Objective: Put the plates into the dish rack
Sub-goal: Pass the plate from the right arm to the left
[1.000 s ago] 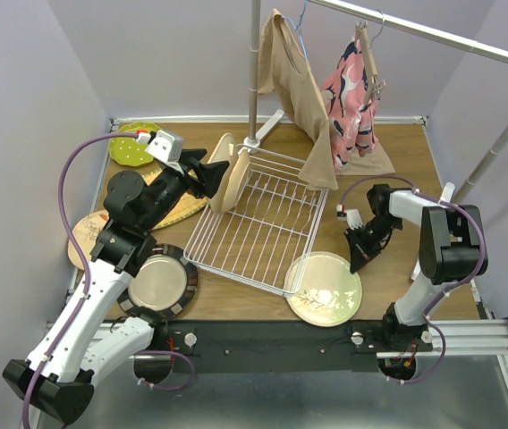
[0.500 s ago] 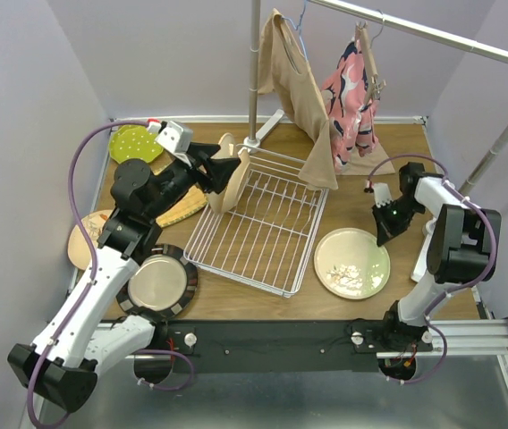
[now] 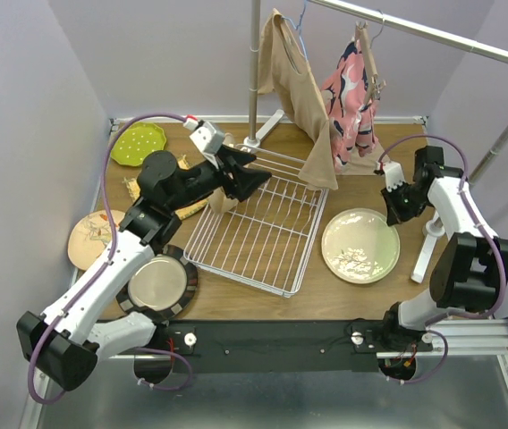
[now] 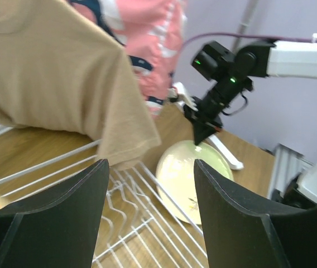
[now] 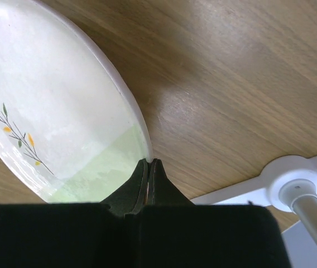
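Silvery plate (image 3: 157, 283) lies flat off the near-left corner of the rack (image 3: 263, 234), not yet loaded. Floral plate (image 3: 355, 246) is held tilted above the table (image 3: 375, 174), right of the rack and apart from it.

Right gripper (image 5: 148, 164): jaws pressed together, tips against the floral plate's far rim, lifting it. A stand foot (image 5: 292, 180) lies near, so room there is tight.

Left gripper (image 4: 149, 167): jaws spread and empty, above the rack's far-left corner, where a tan plate (image 3: 222, 202) seems to stand on edge. Most slots are free.

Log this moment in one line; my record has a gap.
left gripper: open, over dish rack | right gripper: shut, tips at rim of floral plate | plate: lifted, tilted, outside rack
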Controlling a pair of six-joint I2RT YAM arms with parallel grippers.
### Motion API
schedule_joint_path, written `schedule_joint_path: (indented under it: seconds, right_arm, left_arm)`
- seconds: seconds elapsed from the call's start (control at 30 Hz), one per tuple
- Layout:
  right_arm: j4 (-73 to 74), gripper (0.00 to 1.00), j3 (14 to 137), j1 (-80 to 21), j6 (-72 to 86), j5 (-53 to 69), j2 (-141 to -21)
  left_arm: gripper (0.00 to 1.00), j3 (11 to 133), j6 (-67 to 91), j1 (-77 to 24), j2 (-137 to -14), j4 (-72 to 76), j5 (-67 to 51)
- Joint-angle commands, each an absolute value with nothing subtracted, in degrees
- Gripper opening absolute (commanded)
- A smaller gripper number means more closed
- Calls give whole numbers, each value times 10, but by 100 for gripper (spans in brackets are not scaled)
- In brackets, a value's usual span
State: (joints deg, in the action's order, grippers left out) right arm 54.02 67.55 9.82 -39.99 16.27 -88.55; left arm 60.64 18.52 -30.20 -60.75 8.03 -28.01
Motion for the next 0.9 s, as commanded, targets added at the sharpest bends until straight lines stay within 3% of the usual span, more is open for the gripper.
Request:
schedule_joint_path:
  seconds: [0.0, 0.87]
  right_arm:
    - [516, 0, 692, 103, -413, 156, -849]
    - [426, 1, 627, 103, -448, 185, -624]
  left_arm:
    - [71, 635, 164, -351, -643, 99, -323]
    - [72, 676, 3, -479, -828, 137, -381]
